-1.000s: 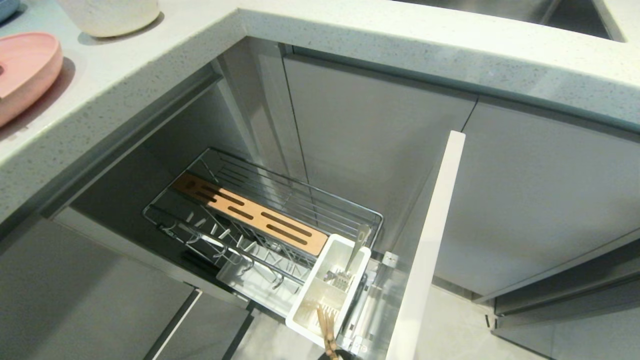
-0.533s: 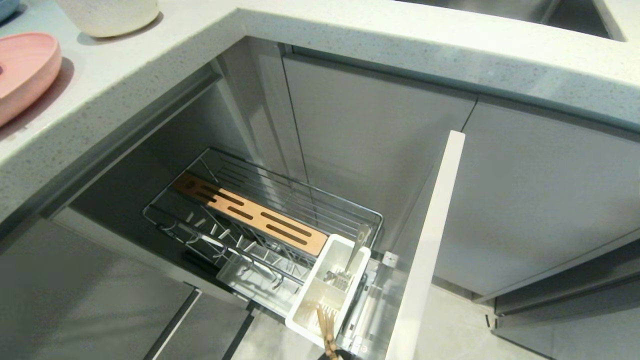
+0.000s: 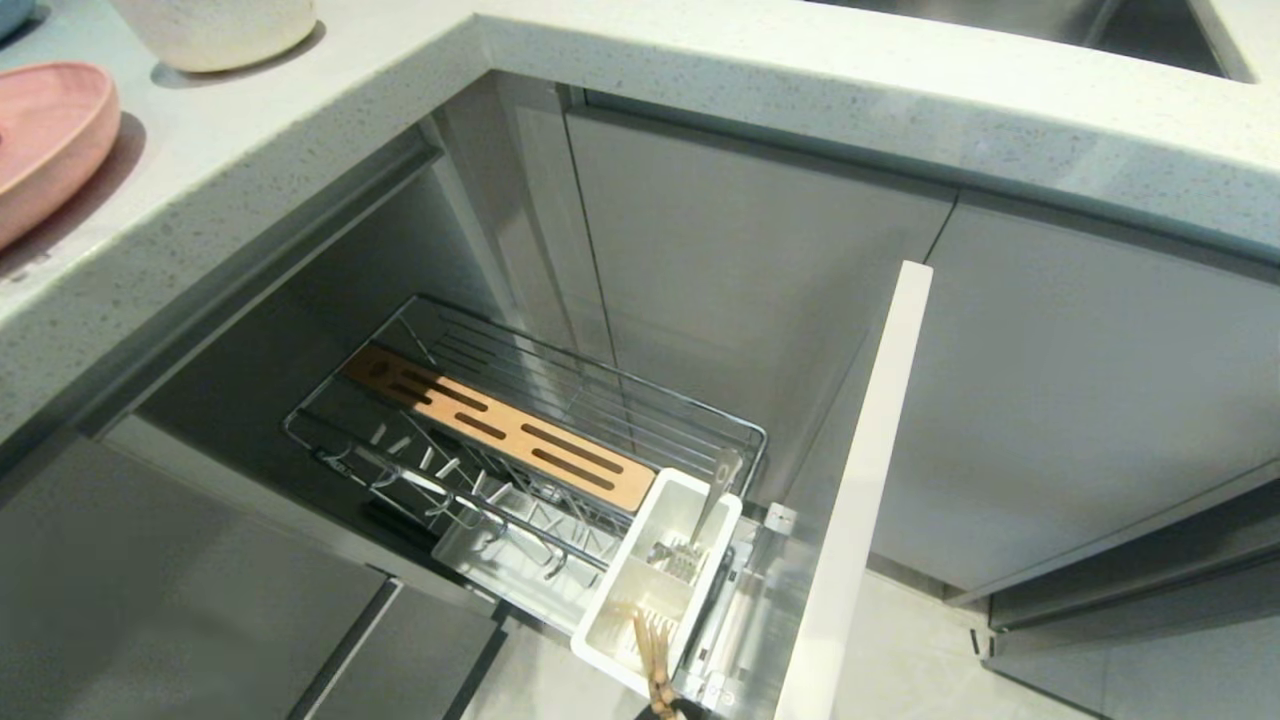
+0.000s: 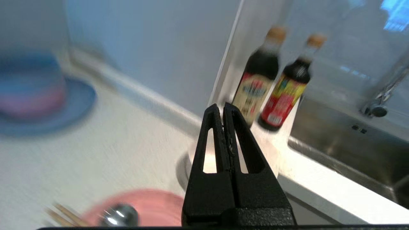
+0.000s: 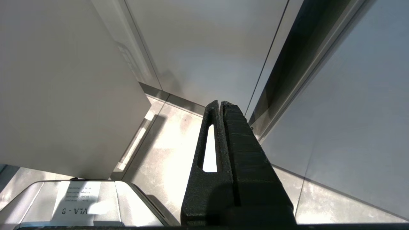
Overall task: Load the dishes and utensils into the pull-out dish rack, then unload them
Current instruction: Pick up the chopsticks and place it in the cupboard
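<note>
Rack [image 3: 520, 400] is pulled out under the counter [image 3: 800, 80], chrome wire, wood strip, white tub [image 3: 610, 620] up front with cutlery in it. Pink plate [image 3: 45, 140] and cream bowl [image 3: 215, 30] sit up top. Left gripper [image 4: 222, 110] is pinched closed, empty, over the counter; only its camera catches two sauce bottles [image 4: 255, 86]. Right gripper [image 5: 221, 107] is closed too, pointing at the floor.

left gripper [image 4: 223, 107] jaws closed, right gripper [image 5: 221, 103] likewise

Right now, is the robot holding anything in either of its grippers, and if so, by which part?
Nothing. The left gripper is shut empty above the counter, and the right gripper is shut empty beside the cabinets.
</note>
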### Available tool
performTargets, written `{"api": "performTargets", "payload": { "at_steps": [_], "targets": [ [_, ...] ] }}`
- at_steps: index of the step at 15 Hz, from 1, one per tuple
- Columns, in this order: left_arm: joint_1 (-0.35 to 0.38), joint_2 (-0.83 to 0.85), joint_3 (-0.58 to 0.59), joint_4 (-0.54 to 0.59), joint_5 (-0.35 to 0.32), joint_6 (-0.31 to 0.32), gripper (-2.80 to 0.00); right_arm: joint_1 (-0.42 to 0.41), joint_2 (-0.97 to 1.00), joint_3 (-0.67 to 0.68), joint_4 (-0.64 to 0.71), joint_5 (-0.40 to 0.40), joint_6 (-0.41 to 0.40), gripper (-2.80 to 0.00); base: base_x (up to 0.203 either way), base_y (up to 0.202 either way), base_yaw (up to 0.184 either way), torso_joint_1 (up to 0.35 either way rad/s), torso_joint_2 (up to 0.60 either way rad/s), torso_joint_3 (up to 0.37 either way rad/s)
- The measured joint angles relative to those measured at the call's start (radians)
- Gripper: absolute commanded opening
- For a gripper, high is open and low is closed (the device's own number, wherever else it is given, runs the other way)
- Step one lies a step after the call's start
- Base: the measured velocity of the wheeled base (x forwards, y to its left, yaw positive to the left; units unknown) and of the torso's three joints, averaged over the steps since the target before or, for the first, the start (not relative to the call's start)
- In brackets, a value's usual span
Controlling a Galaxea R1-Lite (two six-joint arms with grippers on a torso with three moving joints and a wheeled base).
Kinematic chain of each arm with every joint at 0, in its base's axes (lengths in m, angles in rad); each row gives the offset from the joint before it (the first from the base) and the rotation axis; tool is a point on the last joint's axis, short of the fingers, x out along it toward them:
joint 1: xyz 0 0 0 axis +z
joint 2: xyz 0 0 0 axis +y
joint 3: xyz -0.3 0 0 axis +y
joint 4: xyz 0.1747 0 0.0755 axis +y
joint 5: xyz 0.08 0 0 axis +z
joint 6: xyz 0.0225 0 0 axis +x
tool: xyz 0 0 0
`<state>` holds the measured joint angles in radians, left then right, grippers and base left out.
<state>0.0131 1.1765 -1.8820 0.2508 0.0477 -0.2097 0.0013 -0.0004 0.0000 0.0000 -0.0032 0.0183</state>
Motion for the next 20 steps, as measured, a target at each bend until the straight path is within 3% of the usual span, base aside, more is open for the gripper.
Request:
{"api": "performTargets", "payload": {
  "at_steps": [3,9,14,17,20],
  "targets": [
    [-0.149,0.065,-0.030,0.134,0.179,-0.090,-2.80,0.000,0.000,0.000,0.000,0.000,0.000,-2.80,0.000,0.000,0.000,0.000,0.00,0.000],
    [-0.184,0.035,-0.037,0.418,0.276,-0.294,-2.80,0.000,0.000,0.000,0.000,0.000,0.000,-2.80,0.000,0.000,0.000,0.000,0.00,0.000],
    [-0.147,0.005,-0.038,0.600,0.293,-0.355,-2.80,0.000,0.000,0.000,0.000,0.000,0.000,-2.80,0.000,0.000,0.000,0.000,0.00,0.000],
    [-0.135,0.004,-0.038,0.624,0.370,-0.347,-2.80,0.000,0.000,0.000,0.000,0.000,0.000,-2.80,0.000,0.000,0.000,0.000,0.00,0.000],
    [-0.133,0.015,-0.039,0.671,0.380,-0.345,-2.80,0.000,0.000,0.000,0.000,0.000,0.000,-2.80,0.000,0.000,0.000,0.000,0.00,0.000]
  ]
}}
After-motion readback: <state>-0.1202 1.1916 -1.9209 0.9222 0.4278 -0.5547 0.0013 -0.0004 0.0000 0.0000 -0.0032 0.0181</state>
